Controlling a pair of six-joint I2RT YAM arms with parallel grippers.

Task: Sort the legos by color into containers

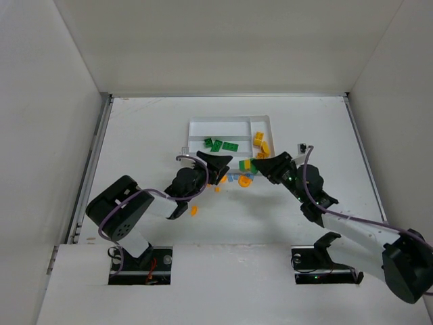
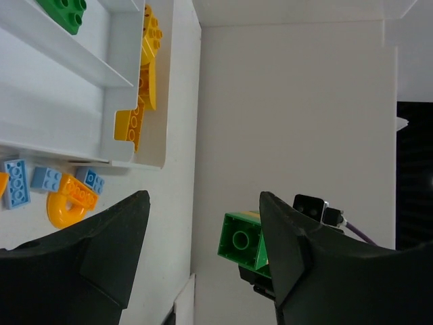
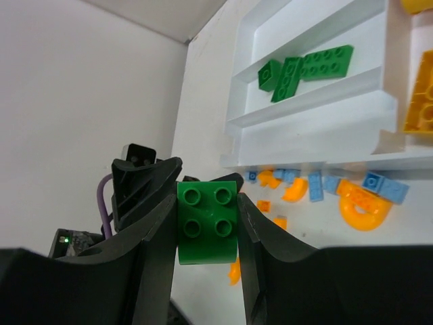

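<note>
Roughly a third done, we would say, no more. In the overhead view the white tray (image 1: pixel 216 126) sits at upper centre of the worktop (image 1: pixel 149 135), and only two of its compartments hold anything. A few green pieces (image 1: pixel 218 144) lie in one long slot, and yellow pieces (image 1: pixel 260 141) sit in the crosswise end slot at the tray's right. The other long slots look bare, as far as we can see.

Our right pincer (image 3: pixel 206 200) is pinching a stack of green and yellow bricks by its sides, studs facing the wrist camera. It seems raised off the worktop, just below the tray's lower right corner in the overhead view. Our left pincer (image 2: pixel 201 203) stands spread wide with nothing between its fingers. It hovers close to the right one, near the tray's lower edge.

What is left lies scattered on the worktop just outside that edge — light-blue plates (image 3: pixel 314 184), an orange ring (image 3: pixel 365 206) and a piece or two more that we cannot separate from above. One orange bit (image 1: pixel 194 210) lies apart, to the lower left of the heap. We judge the held stack must be split between the greens and the yellows — blue and orange have not yet been started.
</note>
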